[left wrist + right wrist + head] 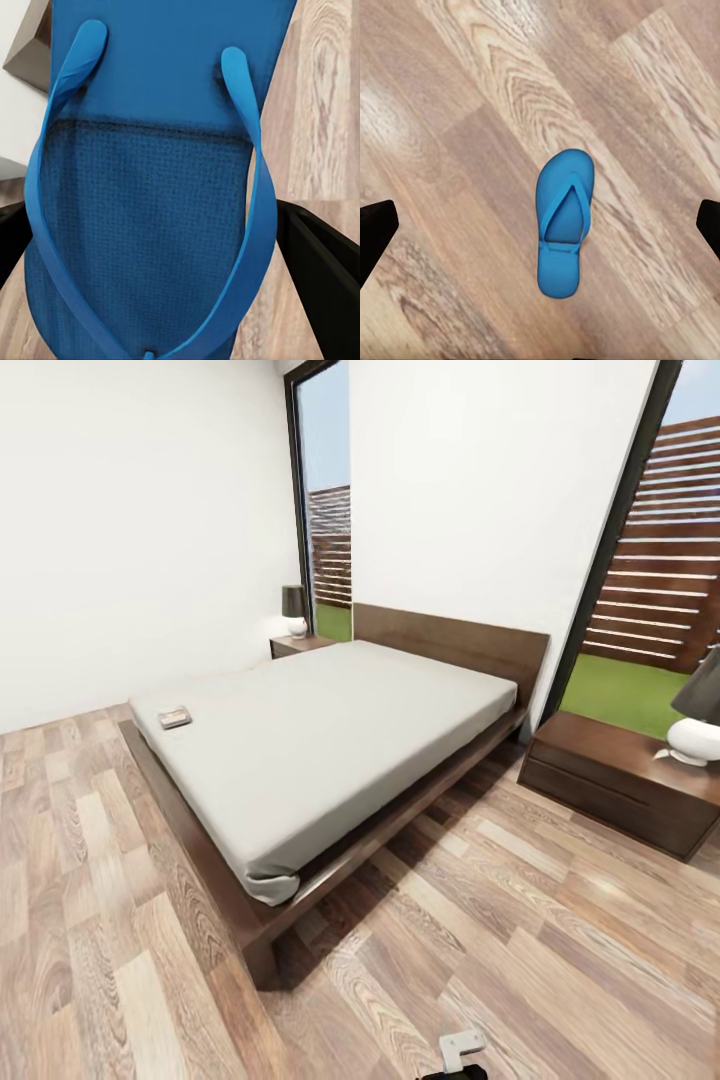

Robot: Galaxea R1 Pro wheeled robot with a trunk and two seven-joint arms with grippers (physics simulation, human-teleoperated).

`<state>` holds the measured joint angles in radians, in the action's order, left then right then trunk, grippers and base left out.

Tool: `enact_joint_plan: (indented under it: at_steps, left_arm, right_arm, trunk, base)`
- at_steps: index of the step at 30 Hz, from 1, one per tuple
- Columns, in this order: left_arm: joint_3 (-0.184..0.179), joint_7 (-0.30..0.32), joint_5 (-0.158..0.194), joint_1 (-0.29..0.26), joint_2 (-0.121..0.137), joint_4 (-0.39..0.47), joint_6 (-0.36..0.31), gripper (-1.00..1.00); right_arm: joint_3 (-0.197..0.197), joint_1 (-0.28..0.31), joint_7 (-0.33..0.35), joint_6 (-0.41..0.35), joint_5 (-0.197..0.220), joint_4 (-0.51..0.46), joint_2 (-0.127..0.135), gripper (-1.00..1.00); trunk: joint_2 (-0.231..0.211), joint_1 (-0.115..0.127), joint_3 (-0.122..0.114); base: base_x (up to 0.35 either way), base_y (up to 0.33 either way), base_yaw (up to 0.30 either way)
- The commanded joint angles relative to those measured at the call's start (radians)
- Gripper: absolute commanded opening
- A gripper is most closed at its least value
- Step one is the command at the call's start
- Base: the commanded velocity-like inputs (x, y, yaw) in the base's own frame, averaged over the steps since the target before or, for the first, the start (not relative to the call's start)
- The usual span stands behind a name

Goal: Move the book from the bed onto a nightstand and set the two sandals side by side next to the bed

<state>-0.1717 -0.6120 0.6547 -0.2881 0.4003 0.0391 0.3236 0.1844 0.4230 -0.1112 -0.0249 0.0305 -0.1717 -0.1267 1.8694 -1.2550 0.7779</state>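
The book [175, 717] lies on the grey mattress of the bed [330, 760], near its far foot corner. One nightstand [615, 780] stands right of the headboard and another nightstand [298, 645] sits at the far side. A bright blue sandal [150, 187] hangs very close in the left wrist view, and my left gripper [161, 247] is shut on it, with black fingers [319, 270] at its edges. The other sandal [562, 225] lies flat on the plank floor below my right gripper [544, 225], which is open and well above it.
A white-based lamp [697, 735] stands on the near nightstand and a dark-shaded lamp [294, 610] on the far one. Tall windows flank the headboard. Wood-plank floor [520, 960] spreads around the foot and right side of the bed.
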Motion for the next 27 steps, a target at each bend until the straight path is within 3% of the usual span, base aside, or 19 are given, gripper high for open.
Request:
enact_joint_plan:
  at_steps: [1,27]
  left_arm:
    - [-0.010,-0.003,0.008,0.000,0.000,0.000,0.002,-1.00]
    - [-0.011,-0.003,0.004,0.000,-0.003,0.002,0.002,-1.00]
  right_arm:
    - [0.008,0.000,-0.005,-0.003,0.003,-0.001,0.000,1.00]
    - [-0.002,0.000,-0.013,-0.005,0.007,-0.001,0.008,1.00]
  trunk:
    - [0.008,-0.004,0.004]
    - [0.190,-0.103,0.086]
  base:
    - [0.000,0.000,0.000]
    - [0.000,0.000,0.000]
